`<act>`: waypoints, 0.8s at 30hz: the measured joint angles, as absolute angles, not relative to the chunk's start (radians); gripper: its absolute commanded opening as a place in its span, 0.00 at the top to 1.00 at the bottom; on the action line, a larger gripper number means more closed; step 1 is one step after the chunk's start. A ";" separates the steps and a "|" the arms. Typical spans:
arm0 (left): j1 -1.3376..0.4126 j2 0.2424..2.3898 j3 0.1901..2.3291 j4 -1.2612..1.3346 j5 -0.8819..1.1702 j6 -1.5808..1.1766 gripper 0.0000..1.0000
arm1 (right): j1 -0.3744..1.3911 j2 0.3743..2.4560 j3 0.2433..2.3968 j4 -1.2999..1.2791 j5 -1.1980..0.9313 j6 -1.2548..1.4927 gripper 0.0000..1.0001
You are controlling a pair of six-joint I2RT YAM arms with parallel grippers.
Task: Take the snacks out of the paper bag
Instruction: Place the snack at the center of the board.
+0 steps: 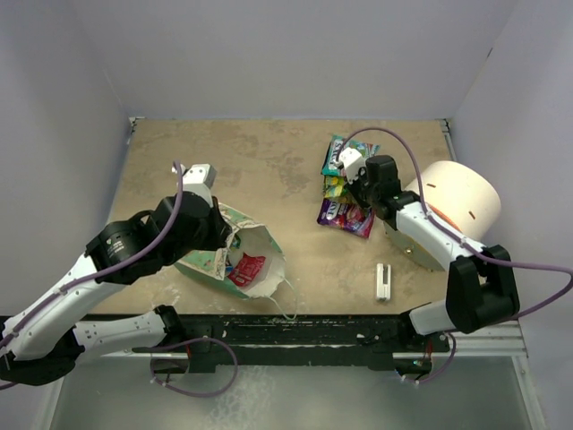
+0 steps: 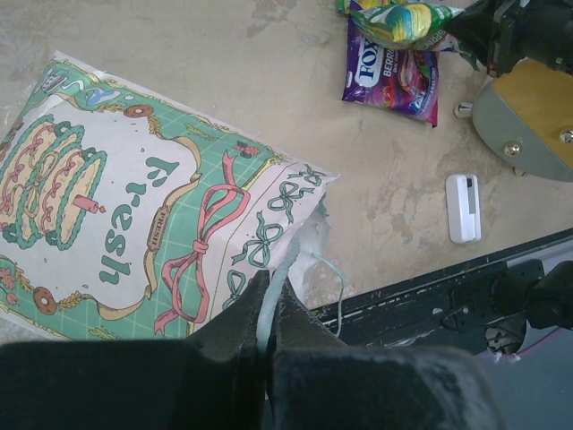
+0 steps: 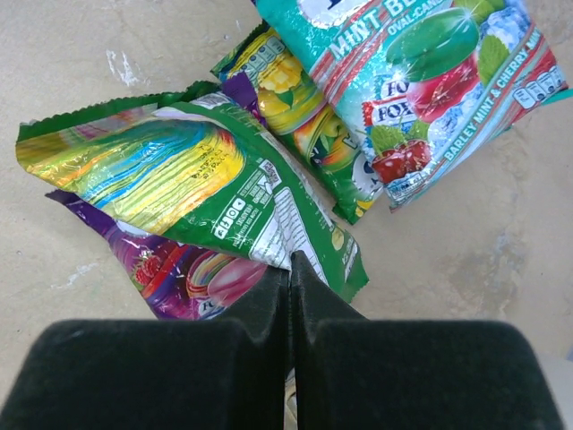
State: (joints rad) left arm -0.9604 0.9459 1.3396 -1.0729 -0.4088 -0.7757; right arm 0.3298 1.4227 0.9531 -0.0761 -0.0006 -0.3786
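The mint-green paper bag (image 1: 218, 262) lies on its side at the front left, its mouth facing right. A red packet (image 1: 248, 268) shows inside its white interior. My left gripper (image 1: 229, 242) is shut on the bag's upper rim; in the left wrist view the rim's edge runs between the closed jaws (image 2: 269, 309) above the printed bag (image 2: 134, 215). My right gripper (image 1: 345, 182) is shut on the edge of a green-and-yellow packet (image 3: 179, 175) over the pile of snacks (image 1: 345, 210). Below it lie a purple packet (image 3: 175, 273), a yellow-green packet (image 3: 300, 112) and a mint packet (image 3: 421, 81).
A big cream cylinder (image 1: 457, 206) with an orange end lies at the right, beside my right arm. A small white stick (image 1: 383, 280) lies near the front edge; it also shows in the left wrist view (image 2: 463, 208). The bag's string handle (image 2: 336, 278) hangs by the black front rail (image 1: 295, 327).
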 measured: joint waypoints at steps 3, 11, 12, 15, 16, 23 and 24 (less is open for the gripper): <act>-0.960 0.937 1.340 -1.077 -0.413 -0.776 1.00 | 0.330 1.423 0.918 -0.046 -0.002 -0.402 1.00; -0.960 0.939 1.340 -1.079 -0.416 -0.776 1.00 | 0.334 1.432 0.875 -0.047 0.001 -0.501 0.89; -0.960 0.939 1.340 -1.079 -0.417 -0.776 1.00 | 0.335 1.432 0.864 -0.049 0.000 -0.509 0.87; -0.960 0.942 1.340 -1.079 -0.419 -0.775 1.00 | 0.350 1.432 0.825 -0.067 -0.003 -0.530 0.81; -0.960 0.943 1.340 -1.079 -0.420 -0.775 1.00 | 0.356 1.432 0.815 -0.075 -0.003 -0.535 0.78; -0.960 0.958 1.340 -1.077 -0.421 -0.774 1.00 | 0.413 1.463 0.796 -0.091 -0.016 -0.556 0.72; -0.960 0.961 1.340 -1.077 -0.421 -0.774 1.00 | 0.418 1.474 0.796 -0.089 -0.016 -0.558 0.71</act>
